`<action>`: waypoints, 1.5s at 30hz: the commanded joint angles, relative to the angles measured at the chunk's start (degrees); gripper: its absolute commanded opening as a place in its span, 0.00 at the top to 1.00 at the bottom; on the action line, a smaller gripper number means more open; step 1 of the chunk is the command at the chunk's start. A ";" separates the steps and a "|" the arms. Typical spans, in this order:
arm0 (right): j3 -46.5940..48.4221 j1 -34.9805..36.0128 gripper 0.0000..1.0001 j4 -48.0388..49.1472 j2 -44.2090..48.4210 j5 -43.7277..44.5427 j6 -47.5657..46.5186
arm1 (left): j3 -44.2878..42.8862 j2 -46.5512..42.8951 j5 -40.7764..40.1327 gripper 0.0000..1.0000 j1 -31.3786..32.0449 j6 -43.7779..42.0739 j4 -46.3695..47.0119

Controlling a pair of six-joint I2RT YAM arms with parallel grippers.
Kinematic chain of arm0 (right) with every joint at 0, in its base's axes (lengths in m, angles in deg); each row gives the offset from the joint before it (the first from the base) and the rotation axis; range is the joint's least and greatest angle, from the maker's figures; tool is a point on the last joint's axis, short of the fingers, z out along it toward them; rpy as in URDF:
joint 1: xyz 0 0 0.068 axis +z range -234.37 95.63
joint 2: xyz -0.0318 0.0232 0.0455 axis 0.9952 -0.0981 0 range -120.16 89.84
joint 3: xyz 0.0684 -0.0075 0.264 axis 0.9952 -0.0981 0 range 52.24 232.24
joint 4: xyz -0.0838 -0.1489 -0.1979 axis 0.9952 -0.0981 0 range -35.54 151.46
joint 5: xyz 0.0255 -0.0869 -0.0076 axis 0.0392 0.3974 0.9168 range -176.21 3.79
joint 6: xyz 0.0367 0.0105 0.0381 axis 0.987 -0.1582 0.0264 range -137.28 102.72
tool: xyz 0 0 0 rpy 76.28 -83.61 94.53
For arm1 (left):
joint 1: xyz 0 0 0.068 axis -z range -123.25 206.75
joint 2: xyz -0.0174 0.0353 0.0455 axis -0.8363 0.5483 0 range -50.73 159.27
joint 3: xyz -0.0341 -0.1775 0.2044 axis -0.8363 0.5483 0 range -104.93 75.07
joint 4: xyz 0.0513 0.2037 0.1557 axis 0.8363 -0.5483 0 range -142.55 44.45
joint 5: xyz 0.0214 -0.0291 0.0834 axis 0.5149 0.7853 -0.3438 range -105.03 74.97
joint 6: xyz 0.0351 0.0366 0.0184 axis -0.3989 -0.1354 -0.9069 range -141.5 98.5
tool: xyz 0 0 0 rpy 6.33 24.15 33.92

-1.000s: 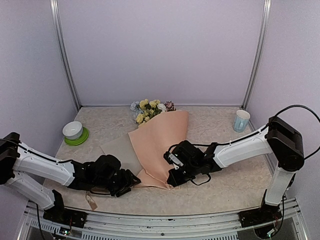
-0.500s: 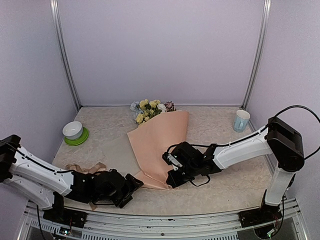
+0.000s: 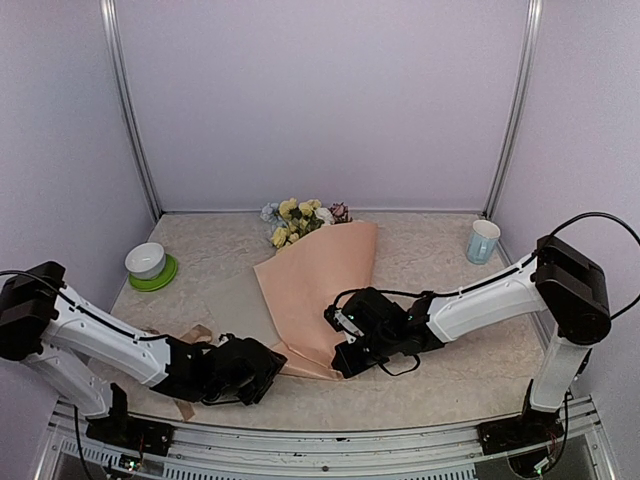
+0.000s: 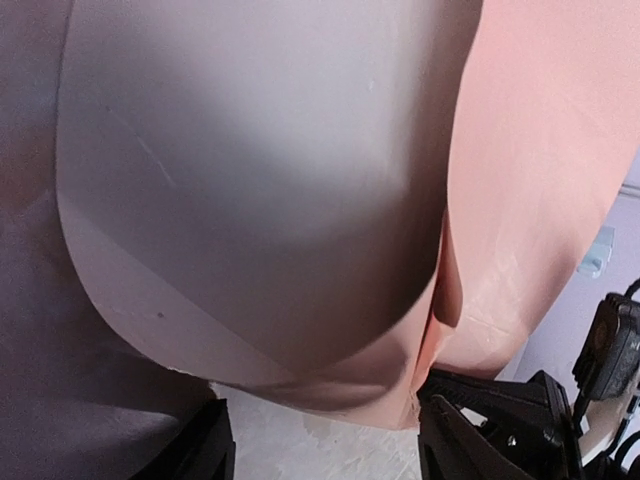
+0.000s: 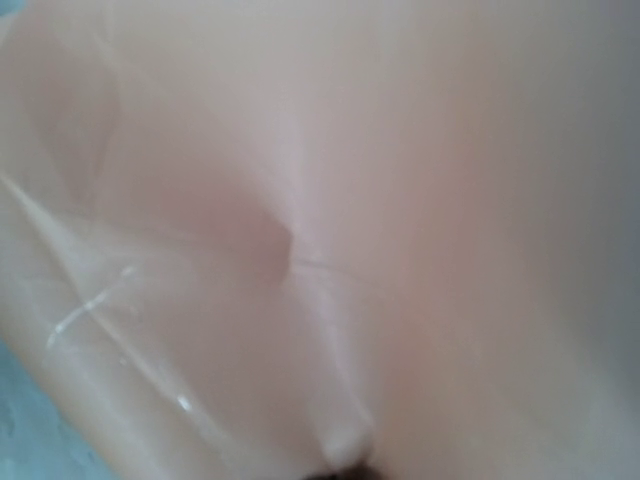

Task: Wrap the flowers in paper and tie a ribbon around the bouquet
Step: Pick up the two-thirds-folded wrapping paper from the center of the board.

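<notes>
The peach-pink paper (image 3: 320,280) lies folded over the flowers (image 3: 300,215) from the right only, whose yellow, white and pink blooms stick out at the far end. A beige flap (image 3: 240,300) spreads to the fold's left. My left gripper (image 3: 268,362) sits at the paper's near tip. In the left wrist view it (image 4: 320,445) is open, with bare table between its fingers and the paper (image 4: 250,200) curving just beyond. My right gripper (image 3: 343,358) is shut on the paper's near right edge, and paper (image 5: 400,200) fills its wrist view. The tan ribbon (image 3: 192,334) lies behind my left arm.
A white bowl (image 3: 147,260) on a green saucer (image 3: 152,280) stands at the left. A pale blue cup (image 3: 483,241) stands at the far right. A black cable loop (image 3: 400,362) hangs under the right wrist. Walls and metal posts close in the table.
My left gripper has turned a little, staying nearly in place by the paper's near tip. A stretch of ribbon now shows behind its arm. The right arm has held still.
</notes>
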 commanded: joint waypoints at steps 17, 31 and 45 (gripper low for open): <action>-1.64 1.31 1.00 -4.96 -2.30 -1.59 -1.46 | -2.28 0.25 -1.10 0.96 -5.68 -8.48 -6.57; -1.60 0.95 1.00 -4.02 -4.85 -4.29 1.27 | -17.95 0.17 -10.86 1.00 -4.13 -28.10 -20.93; 0.38 -2.63 1.00 1.43 -2.53 -15.05 -3.64 | -19.19 2.42 -5.08 1.00 -5.41 -36.03 -21.02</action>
